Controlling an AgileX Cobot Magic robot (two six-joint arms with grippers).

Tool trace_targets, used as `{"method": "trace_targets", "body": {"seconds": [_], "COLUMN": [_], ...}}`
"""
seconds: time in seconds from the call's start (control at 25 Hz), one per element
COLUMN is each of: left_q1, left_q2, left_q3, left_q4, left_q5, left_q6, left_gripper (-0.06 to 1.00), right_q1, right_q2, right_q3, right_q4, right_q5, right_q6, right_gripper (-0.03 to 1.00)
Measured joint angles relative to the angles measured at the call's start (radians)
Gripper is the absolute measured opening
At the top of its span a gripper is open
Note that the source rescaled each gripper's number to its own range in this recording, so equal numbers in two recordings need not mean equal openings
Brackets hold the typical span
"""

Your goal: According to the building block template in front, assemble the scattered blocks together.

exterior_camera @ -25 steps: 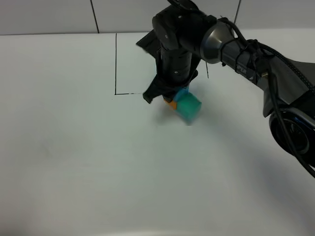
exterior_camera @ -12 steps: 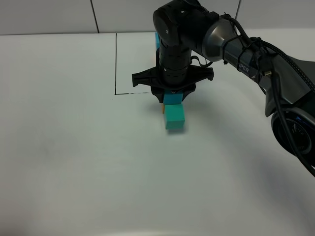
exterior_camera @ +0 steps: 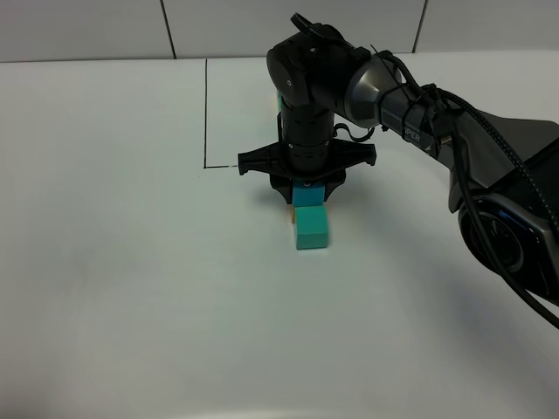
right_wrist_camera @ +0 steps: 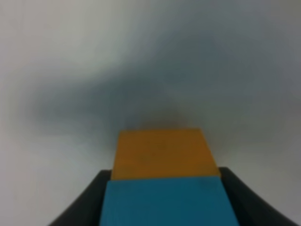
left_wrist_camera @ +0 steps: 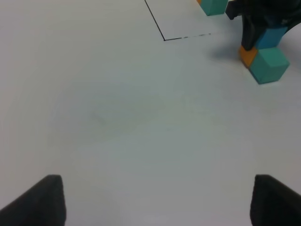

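right arm (exterior_camera: 410, 96) vertical over table, jaws clamping blue block (exterior_camera: 307, 194), green block (exterior_camera: 311, 226) beside

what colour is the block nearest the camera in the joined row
Teal-green: the front block of the row under the right end effector, clearest in the exterior high view.

blue cube (exterior_camera: 307, 194) 1 | orange cubes 2 | teal cubes (exterior_camera: 311, 227) seemingly 2
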Motion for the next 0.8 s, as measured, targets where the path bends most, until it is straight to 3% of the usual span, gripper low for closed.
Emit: {"method": "trace_targets", "body": {"seconds": [0.44,0.52,0.8], "left_q1": [0.000,0.000,0.000], "left_q2": [0.000,0.000,0.000], "left_q3": [0.000,0.000,0.000], "left_q4": [0.000,0.000,0.000], "left_q5": [0.000,0.000,0.000], "left_q6": [0.000,0.000,0.000], "left_gripper": [0.78,0.78,0.78], "right_q1": [0.001,0.001,0.001], "right_q2": [0.005,0.005,0.004], "right_q3": [0.000,0.000,0.000], "right_q4": [-0.020,-0.020,-0.028], "right_q5": [0.000,0.000,0.000], "right_q6": [0.000,-0.003,-0.074], "right_gripper": [0.05,0.17,0.78]}}
